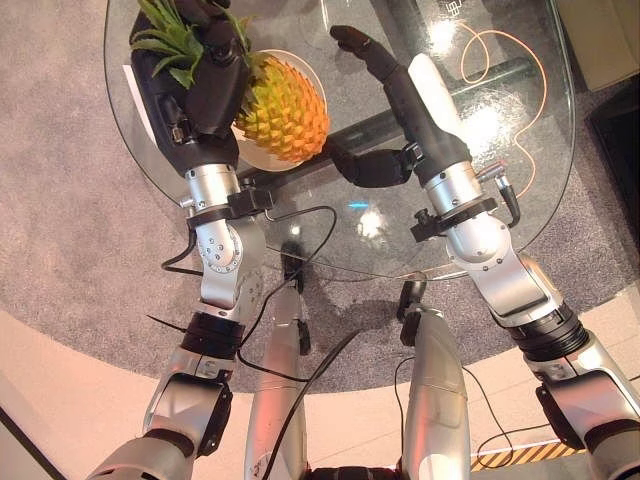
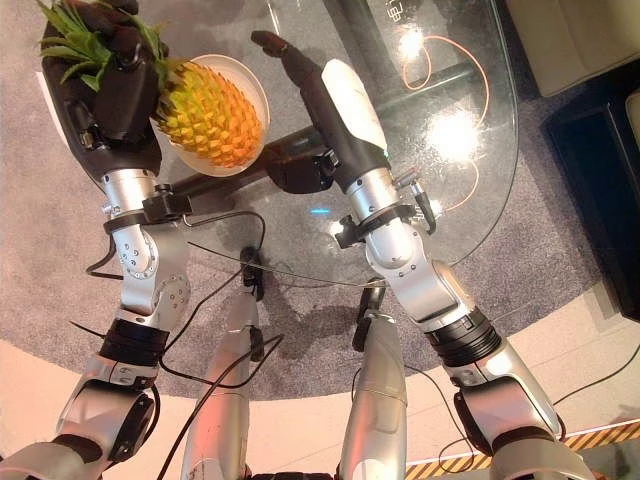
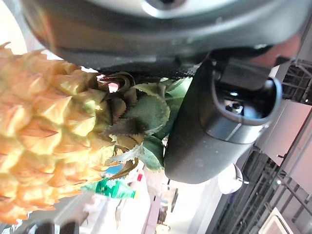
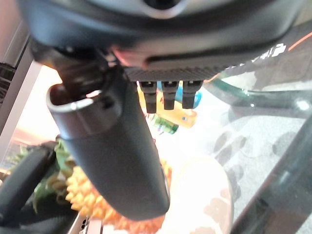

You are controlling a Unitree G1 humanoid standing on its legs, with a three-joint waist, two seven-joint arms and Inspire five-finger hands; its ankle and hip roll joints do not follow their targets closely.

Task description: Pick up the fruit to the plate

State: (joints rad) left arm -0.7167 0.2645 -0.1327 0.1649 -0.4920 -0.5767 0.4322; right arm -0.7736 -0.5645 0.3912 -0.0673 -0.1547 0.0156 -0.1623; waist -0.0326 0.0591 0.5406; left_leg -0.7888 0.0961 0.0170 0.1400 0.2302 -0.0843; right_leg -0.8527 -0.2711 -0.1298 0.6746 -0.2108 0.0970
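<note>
Left hand (image 1: 205, 75) is clamped round the pineapple (image 1: 283, 108) at the crown end, upper left of the frame; left wrist view shows the thumb (image 3: 222, 122) curled in against the leaf base. Gripping there makes sense: the neck is narrower than the body, and the leaves (image 1: 170, 38) stick out past the fingers instead of getting crushed.

Pineapple body lies tilted over the plate (image 1: 318, 85); can't tell if it's resting on it or held above. Judgement: no call on release until that's clear.

Right hand (image 1: 385, 75) sits just right of the plate with fingers straight, holding nothing, thumb (image 1: 365, 165) splayed toward frame centre. Probably staged as a stop if the fruit rolls.

Materials:
- pineapple: orange-yellow, spiky diamond scales, stiff green leaves
- plate: pale, round, smooth, shallow
- counter (image 1: 500, 200): round clear glass, glossy, slick, grey carpet (image 1: 60, 200) visible through it
</note>
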